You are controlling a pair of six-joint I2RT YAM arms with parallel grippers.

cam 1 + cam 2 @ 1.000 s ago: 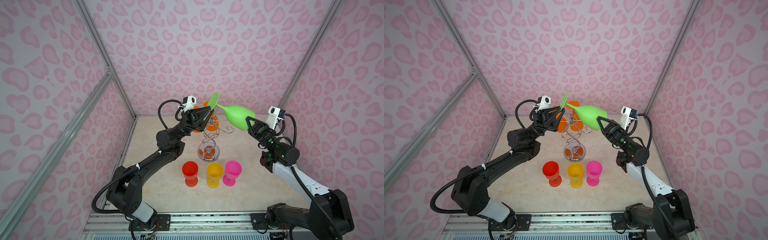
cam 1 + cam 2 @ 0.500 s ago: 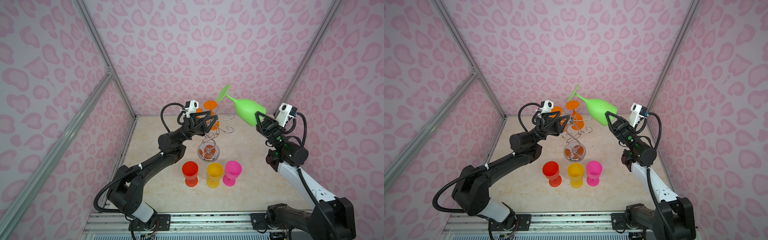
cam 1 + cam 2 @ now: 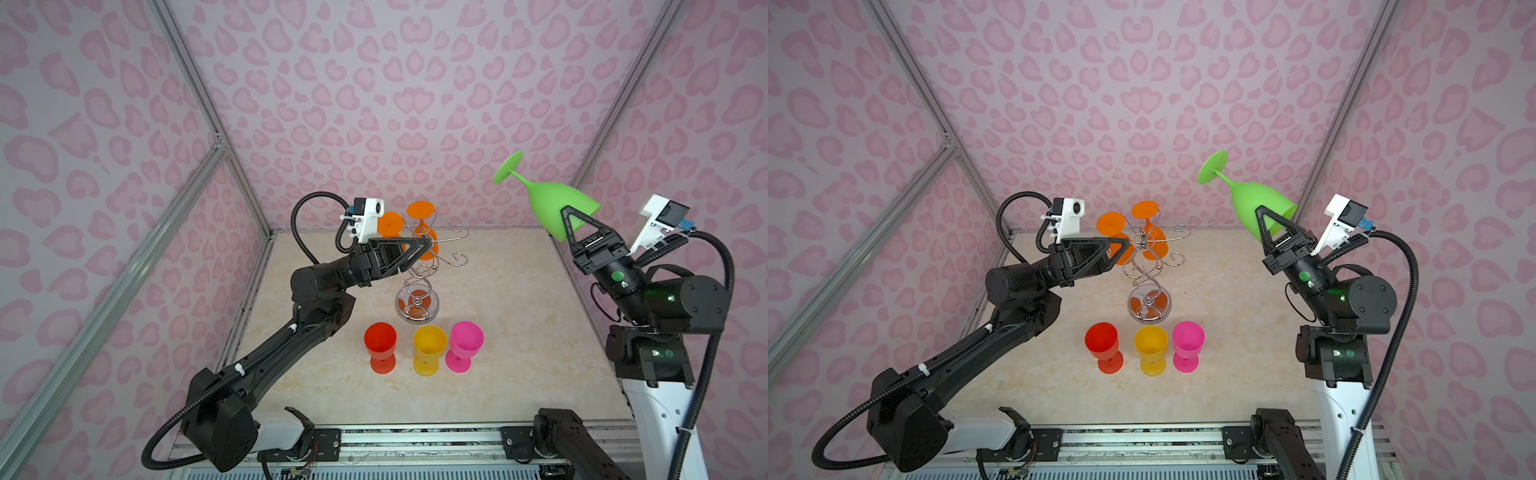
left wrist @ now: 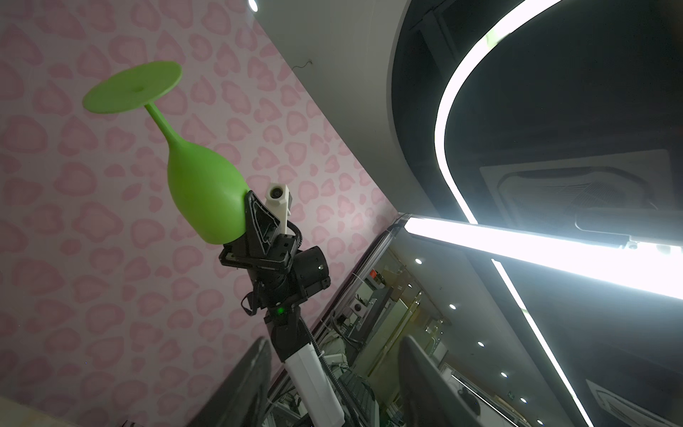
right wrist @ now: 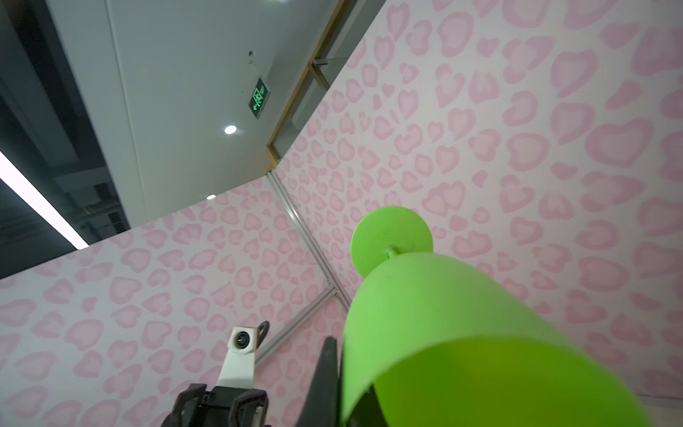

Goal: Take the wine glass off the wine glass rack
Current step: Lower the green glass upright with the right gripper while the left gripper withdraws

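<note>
Enclosure: pink heart-print walls (image 3: pixel 395 104) stand around a beige marbled tabletop (image 3: pixel 519 340). The wine glass rack (image 3: pixel 417 291) is near its middle.
Hidden: the right gripper (image 3: pixel 570 216) shows one finger on the outside of the green wine glass (image 3: pixel 548 199). Its other finger is behind the bowl wall in both top views. In the right wrist view the green wine glass (image 5: pixel 462 332) fills one corner, and the rack does not appear there at all.
Hard to tell: the rack's thin chrome hooks blur into the tabletop. The tips of the left gripper (image 3: pixel 424 243) overlap the rack's top and the orange glasses (image 3: pixel 390 224) in both top views, so I cannot tell whether they touch.
Cut off: the left wrist view catches only the ends of the left fingers (image 4: pixel 255 373), dark and blurred at the frame edge.
Right claw: clamped on the bowl rim of the green wine glass, with the foot raised and slanted toward the rack.
Left claw: spread, with nothing between the fingers.
Task glass: off the rack and in the air, well apart to the rack's right and above its top.
On the rack: two orange glasses hang foot-up on its left and rear hooks.
Around: a red cup (image 3: pixel 380 343), a yellow cup (image 3: pixel 430 345) and a pink cup (image 3: pixel 465 340) stand upright in a row just in front of the rack's base.
In the way: the left gripper, at the rack's left, covers part of one orange glass.
Change: a second ago the green wine glass lay over the rack's top with its foot by the left gripper's tips. It is now farther right and higher. The left gripper sits at about the same height beside the rack's top.
</note>
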